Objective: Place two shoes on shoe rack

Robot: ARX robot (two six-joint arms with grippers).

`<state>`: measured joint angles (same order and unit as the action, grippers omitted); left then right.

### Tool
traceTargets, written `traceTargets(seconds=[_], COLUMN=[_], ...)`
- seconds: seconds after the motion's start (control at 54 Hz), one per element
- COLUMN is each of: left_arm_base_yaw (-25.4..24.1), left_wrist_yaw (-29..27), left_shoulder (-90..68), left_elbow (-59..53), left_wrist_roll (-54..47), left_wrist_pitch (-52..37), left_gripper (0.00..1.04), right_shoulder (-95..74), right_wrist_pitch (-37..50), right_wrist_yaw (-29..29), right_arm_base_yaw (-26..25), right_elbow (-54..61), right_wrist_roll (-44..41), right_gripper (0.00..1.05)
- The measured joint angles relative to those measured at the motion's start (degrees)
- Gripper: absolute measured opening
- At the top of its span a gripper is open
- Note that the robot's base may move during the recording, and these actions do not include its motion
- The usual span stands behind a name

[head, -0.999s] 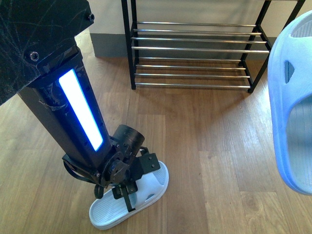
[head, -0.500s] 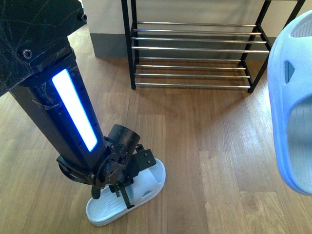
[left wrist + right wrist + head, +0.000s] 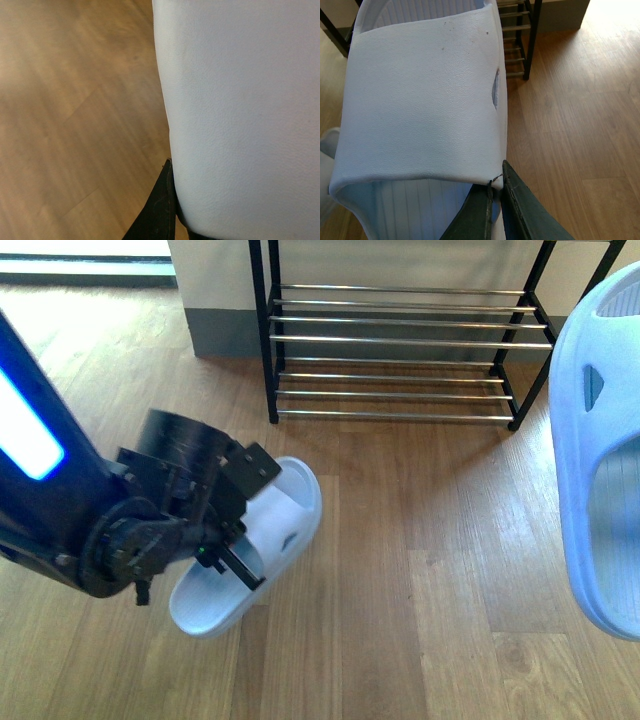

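Chrome bars of the rack (image 3: 400,340) are bare on every tier we can see, so we judge the task has hardly begun: nothing is placed yet and both slides are in our grip, off the wooden floor (image 3: 420,570). Our left gripper (image 3: 235,560) is clamped on the strap of the left slide (image 3: 290,510), which hangs tilted, short of the rack's near left leg. Our right gripper (image 3: 496,195) pinches the strap edge of the right slide (image 3: 420,90), held high near the rack's right side.
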<state>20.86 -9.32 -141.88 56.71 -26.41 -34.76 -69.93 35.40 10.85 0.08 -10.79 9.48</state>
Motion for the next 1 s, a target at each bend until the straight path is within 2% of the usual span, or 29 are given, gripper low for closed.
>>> traceTargets(seconds=[0.278, 0.463, 0.777, 0.999], left_arm_base_yaw=[-5.7, -9.0, -14.3, -14.6], left_wrist_yaw=[-4.4, -4.5, -4.4, -4.4], left_shoulder=[34.8, 60.7, 101.7, 106.5], left_elbow=[-26.6, -38.5, -42.8, -42.8], left_wrist_roll=[9.2, 12.9, 17.7, 18.3], left_wrist_pitch=[-2.4, 6.6, 31.1, 32.1], left_gripper=[0.02, 0.02, 0.02, 0.02], right_shoulder=[0.0, 0.0, 0.0, 0.0], right_wrist_pitch=[0.0, 0.0, 0.0, 0.0], right_wrist_yaw=[0.0, 0.0, 0.0, 0.0], right_arm_base_yaw=[0.0, 0.0, 0.0, 0.0], right_elbow=[0.0, 0.0, 0.0, 0.0], right_wrist_roll=[0.0, 0.0, 0.0, 0.0], right_gripper=[0.01, 0.01, 0.01, 0.01])
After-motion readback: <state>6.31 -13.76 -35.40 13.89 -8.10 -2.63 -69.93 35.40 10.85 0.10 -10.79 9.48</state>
